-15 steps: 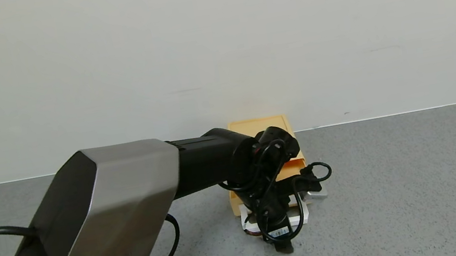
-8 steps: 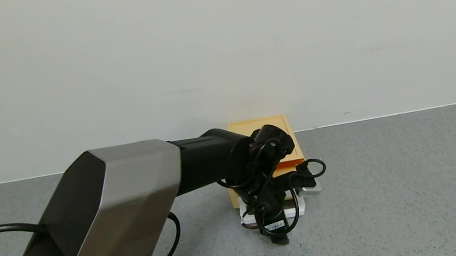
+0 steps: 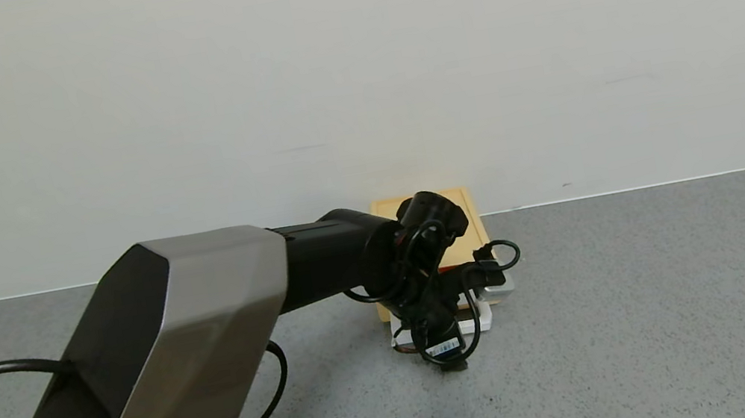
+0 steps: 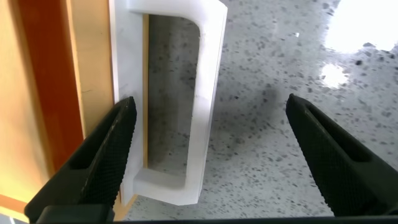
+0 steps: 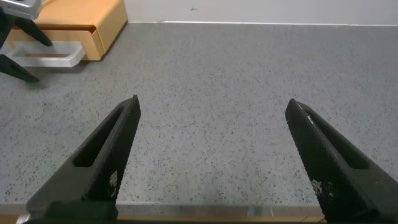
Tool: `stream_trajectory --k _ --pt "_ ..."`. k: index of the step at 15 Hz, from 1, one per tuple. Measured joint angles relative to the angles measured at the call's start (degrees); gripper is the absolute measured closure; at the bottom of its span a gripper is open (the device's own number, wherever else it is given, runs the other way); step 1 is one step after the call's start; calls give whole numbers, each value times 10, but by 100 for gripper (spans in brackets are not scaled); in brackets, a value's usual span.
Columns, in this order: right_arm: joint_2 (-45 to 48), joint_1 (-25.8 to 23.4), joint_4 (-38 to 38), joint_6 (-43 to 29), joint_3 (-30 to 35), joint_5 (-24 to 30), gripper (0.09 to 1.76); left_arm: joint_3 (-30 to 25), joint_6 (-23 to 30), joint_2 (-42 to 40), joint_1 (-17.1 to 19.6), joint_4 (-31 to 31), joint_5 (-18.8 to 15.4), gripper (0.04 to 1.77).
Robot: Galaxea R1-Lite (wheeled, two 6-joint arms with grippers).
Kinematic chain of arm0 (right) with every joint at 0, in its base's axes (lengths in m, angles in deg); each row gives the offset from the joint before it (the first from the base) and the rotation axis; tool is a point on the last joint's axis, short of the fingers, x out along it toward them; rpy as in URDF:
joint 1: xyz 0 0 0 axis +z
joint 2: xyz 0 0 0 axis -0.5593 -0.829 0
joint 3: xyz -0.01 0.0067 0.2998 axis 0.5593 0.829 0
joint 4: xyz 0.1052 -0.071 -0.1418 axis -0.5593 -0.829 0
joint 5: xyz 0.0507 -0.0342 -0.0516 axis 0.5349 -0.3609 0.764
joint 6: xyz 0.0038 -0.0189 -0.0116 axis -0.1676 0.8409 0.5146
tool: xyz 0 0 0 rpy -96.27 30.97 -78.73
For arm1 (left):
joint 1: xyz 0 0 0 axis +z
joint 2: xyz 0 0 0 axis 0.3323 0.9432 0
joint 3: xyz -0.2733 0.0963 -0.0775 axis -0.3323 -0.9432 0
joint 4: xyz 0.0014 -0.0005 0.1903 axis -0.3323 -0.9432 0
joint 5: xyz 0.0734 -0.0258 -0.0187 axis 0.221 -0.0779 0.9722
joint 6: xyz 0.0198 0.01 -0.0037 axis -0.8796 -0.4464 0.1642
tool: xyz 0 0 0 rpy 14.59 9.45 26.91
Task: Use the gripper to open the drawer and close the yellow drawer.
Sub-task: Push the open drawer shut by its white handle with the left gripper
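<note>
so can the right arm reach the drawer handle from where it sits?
Probably not without a clash. The right gripper hangs open over bare counter, apart from the yellow drawer. The counter between is free, but the left gripper already straddles the white handle.

I see a white barcode sticker (image 3: 446, 347) on the left gripper (image 3: 453, 362); nothing on it reads.

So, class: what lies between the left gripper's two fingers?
In the left wrist view, the left gripper straddles the drawer's white loop handle; past it is bare speckled counter.
</note>
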Motion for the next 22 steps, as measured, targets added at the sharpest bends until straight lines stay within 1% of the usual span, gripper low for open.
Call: stream_trajectory --k 3,6,10,14,22 --pt "0 0 0 0 0 0 14 0 -3 4 3 4 11 7" --pt "0 0 0 0 0 0 14 0 -3 10 7 26 13 7" --pt "0 0 0 0 0 0 14 0 -2 12 11 33 13 7" --pt "0 0 0 0 0 0 14 0 -2 15 13 54 19 7" --pt "0 0 0 0 0 0 14 -1 3 6 12 47 20 7"
